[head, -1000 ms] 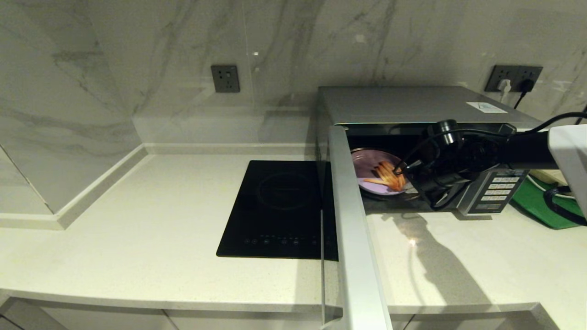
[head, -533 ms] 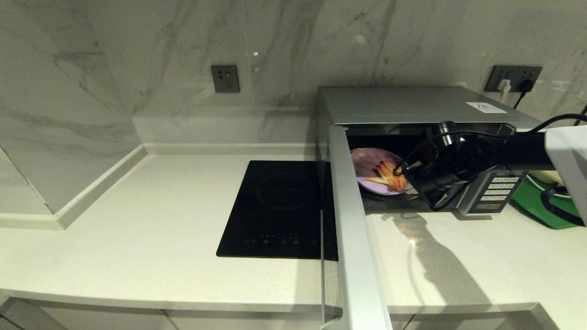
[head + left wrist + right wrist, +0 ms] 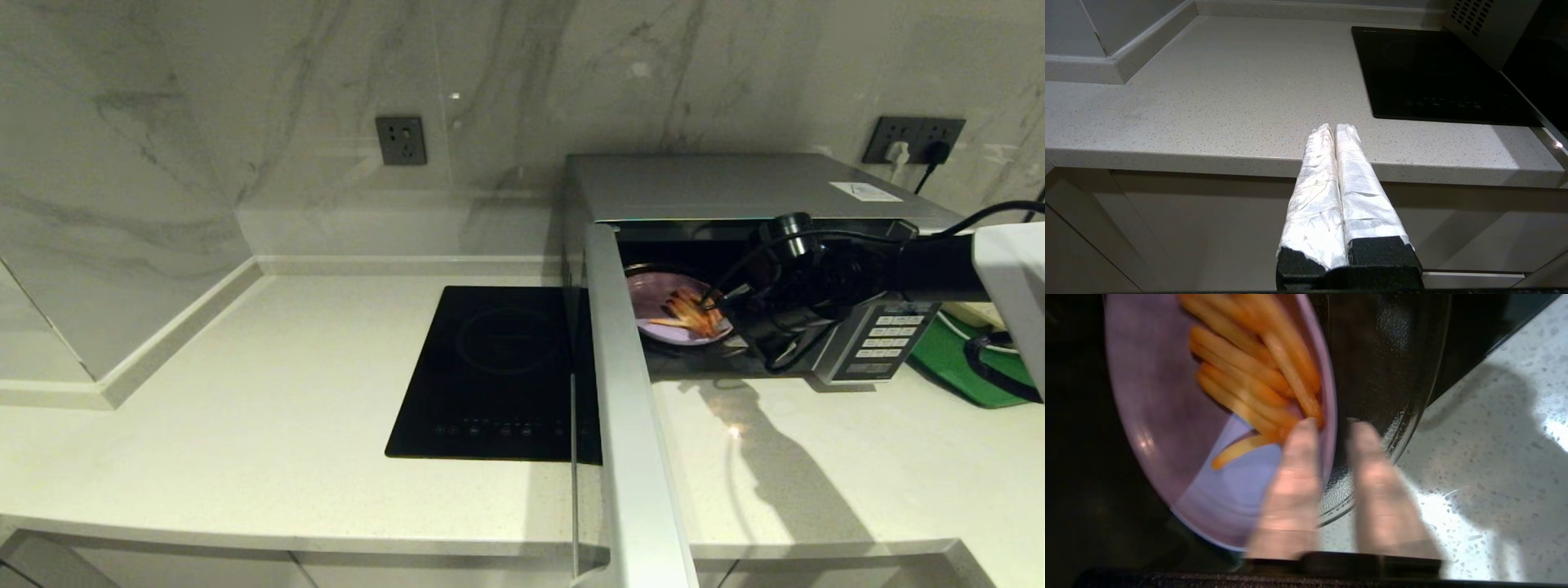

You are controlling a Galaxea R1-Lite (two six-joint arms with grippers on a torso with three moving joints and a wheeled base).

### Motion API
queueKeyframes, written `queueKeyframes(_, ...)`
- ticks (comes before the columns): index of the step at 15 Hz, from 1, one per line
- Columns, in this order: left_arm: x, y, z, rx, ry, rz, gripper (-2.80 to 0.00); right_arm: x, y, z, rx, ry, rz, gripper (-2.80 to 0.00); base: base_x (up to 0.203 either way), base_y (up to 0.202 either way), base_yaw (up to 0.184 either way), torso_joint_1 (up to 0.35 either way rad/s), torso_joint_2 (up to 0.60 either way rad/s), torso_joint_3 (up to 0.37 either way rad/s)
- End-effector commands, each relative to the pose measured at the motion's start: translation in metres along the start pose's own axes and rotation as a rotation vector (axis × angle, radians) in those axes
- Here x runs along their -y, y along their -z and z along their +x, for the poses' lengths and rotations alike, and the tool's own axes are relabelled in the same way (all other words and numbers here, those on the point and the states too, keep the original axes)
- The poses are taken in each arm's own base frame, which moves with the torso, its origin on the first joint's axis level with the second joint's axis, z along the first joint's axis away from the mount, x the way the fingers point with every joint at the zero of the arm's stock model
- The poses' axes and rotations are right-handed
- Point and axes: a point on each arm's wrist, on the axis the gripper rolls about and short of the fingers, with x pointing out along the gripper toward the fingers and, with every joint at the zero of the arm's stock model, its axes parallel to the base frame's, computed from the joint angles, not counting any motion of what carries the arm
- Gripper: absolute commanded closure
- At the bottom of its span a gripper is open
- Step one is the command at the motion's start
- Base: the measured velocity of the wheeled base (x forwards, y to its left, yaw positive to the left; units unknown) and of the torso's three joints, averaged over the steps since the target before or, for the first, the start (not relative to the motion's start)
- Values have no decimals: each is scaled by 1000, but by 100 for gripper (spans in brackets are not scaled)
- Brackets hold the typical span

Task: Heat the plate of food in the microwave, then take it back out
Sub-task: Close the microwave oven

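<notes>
Counter edge [image 3: 326,523]: bare pale stone nearest the robot; the left gripper [image 3: 1336,130] is parked well above its level, its two wrapped fingers [image 3: 1314,179] pressed together on nothing.
Door [image 3: 629,408]: swung fully out toward the robot, its silver edge seen end-on, just right of the black induction hob [image 3: 490,367].
Right gripper [image 3: 1333,424]: reached into the mouth of the microwave [image 3: 735,188] from the right. Its fingers [image 3: 1294,486] are parted a little and straddle the near rim of the plate, one over the plate's inside, the other outside above the glass turntable [image 3: 1392,416].
What has changed: a second ago these fingers were shut tight; now a slim gap is open between them. In the head view the plate of food [image 3: 661,306] is seen in about the same place in the cavity as before.
Meaning for the task: judged as the release after loading. The plate appears set down on the turntable, so the withdrawal of the arm and the closing of the door are presumably next; heating has not begun.
Plate orientation: lying flat, face up; being round, it has no long axis of its own.
Fries [image 3: 1249,375]: bunched side by side on the right half of the plate, their long axes running from the cavity's back left toward the gripper at front right.
Far side: green tray [image 3: 955,359] beyond the keypad, wall sockets behind.
</notes>
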Motion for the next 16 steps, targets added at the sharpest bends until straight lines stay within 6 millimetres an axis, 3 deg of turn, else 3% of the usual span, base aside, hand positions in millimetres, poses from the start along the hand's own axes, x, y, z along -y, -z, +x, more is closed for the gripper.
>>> queueKeyframes(1, 0, 0, 0, 1, -1, -1, 0, -3, -2, -4, 6, -12, 7, -280, 0, 0, 0, 0, 0, 0)
queueKeyframes(5, 0, 0, 0, 1, -1, -1, 0, -10, -7, -20, 26, -49, 9, -280, 0, 0, 0, 0, 0, 0)
queueKeyframes(11, 0, 0, 0, 1, -1, -1, 0, -13, -10, -81, 16, -57, 11, -280, 0, 0, 0, 0, 0, 0)
queueKeyframes(16, 0, 0, 0, 1, -1, -1, 0, -1, -4, -88, -13, -21, 10, -280, 0, 0, 0, 0, 0, 0)
